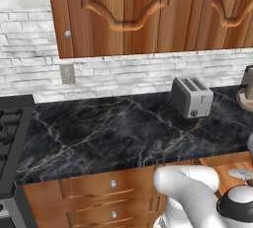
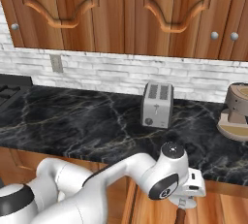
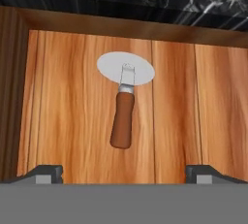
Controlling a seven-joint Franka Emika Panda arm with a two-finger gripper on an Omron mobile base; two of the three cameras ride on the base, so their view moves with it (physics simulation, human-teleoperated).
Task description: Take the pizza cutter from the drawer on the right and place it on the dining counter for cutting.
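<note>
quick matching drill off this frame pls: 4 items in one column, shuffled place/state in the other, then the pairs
Items:
1. pizza cutter
2. toaster
3. gripper
4. drawer

Place or state:
A. pulled out below the black marble worktop
B. upright on the worktop near the brick wall
C. lying flat on the wooden drawer floor, wheel toward the worktop edge
D. open, above the cutter, holding nothing

Pairs: 1-C, 2-B, 3-D, 4-A
</note>
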